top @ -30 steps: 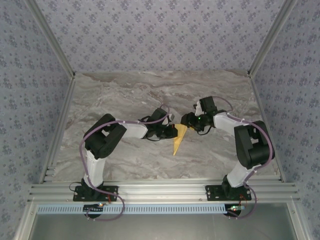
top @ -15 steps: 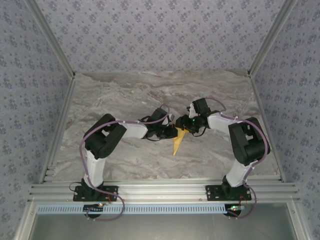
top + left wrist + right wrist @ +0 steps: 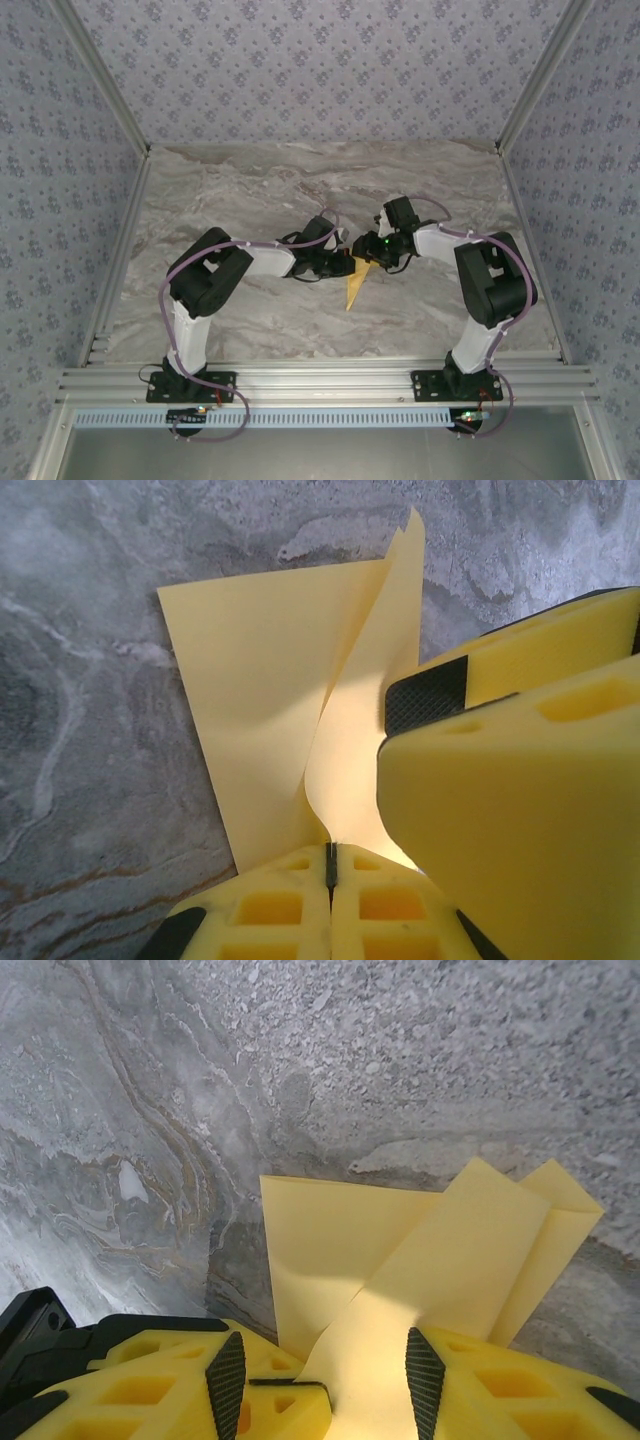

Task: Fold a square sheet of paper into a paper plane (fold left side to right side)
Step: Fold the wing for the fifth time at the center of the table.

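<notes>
Right gripper [image 3: 325,1375] has moved in to centre frame, jaws spread astride the raised flap of the paper sheet [image 3: 260,680]. Left gripper [image 3: 330,865] stays pinched on it. Probably a regrip for the fold.

Left gripper [image 3: 330,880] at 6 o'clock, jaws pressed together, pinching raised curling flap of yellow paper sheet [image 3: 255,670]. Rest of sheet flat on grey marble bench [image 3: 90,730] toward 11 o'clock. Right gripper [image 3: 450,725] at 4 o'clock, just beside flap.
</notes>
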Tool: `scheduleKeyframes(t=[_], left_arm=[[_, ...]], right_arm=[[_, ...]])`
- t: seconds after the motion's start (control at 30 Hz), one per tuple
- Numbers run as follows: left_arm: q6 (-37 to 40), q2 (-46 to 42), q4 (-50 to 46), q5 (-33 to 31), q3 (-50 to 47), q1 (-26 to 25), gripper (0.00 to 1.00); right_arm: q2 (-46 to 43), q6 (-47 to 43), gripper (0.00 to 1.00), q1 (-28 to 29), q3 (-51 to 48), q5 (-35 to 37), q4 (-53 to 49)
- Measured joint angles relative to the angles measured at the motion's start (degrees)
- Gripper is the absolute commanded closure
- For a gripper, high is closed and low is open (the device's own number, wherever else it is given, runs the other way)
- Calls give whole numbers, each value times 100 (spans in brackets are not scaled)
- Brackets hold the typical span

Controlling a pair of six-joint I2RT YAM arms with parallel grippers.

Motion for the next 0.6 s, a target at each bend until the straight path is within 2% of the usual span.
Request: scheduleKeyframes(t=[0.4, 0.6], left_arm=[[-24, 0, 4, -4, 0, -4, 96], [-61, -42, 39, -31, -31, -26, 87]], right_arm=[[105, 0, 52, -74, 7, 15, -17], [111, -7, 53, -114, -39, -35, 24]])
